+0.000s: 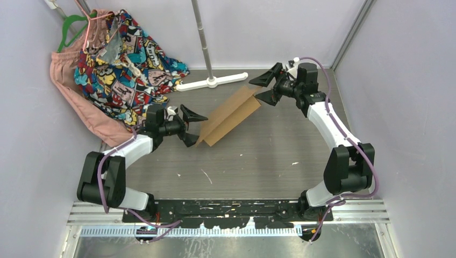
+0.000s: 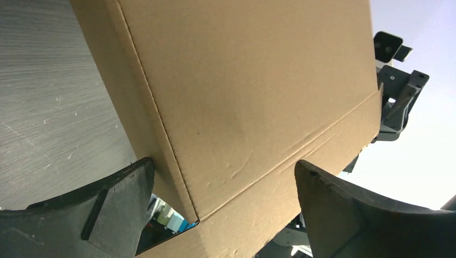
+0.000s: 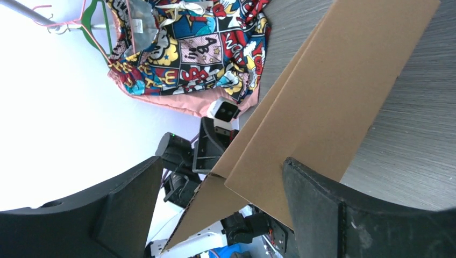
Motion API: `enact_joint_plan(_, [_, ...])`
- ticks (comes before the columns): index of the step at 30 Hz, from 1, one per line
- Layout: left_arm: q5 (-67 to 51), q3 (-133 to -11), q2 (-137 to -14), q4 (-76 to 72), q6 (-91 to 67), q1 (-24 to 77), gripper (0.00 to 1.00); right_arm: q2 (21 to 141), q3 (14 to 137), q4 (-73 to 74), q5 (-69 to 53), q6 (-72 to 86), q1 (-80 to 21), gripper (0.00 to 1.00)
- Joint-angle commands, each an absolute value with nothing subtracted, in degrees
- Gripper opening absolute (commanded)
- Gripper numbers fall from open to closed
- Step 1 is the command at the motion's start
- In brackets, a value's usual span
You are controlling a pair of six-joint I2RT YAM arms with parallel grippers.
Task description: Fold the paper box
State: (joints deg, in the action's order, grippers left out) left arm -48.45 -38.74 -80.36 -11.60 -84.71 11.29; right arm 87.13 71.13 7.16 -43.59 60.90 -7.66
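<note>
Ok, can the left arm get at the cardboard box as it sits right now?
Probably yes. The left gripper is open, the near end of the box is right at its fingertips, and nothing lies between them. The right gripper, also open, is at the far end.

Bright, even light with faint shadows; walls (image 3: 54, 134) wash out white in wrist views.

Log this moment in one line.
paper box: folded, diagonal between grippers | left gripper: open at its near end | right gripper: open at its far end | neither clamped
</note>
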Motion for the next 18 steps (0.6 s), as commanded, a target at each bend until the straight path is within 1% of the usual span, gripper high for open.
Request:
enact_joint_plan(1, [-54.13, -41.40, -81.10, -21.51, -89.61, 12.29, 1.00, 88.70, 71.01, 10.00, -54.75, 64.42, -11.78, 0.86])
enact_joint_plan(8, [-55.08, -44.90, -82.19, -21.60, -90.44, 11.46, 1.00, 88.91, 70.67, 9.02, -54.84, 64.97, -11.75, 0.86])
enact_joint_plan(18, [-55.99, -45.86, -81.82, -23.07, -92.75, 9.25, 1.00, 88.56, 70.07, 8.65, -55.11, 65.30, -11.77, 0.86])
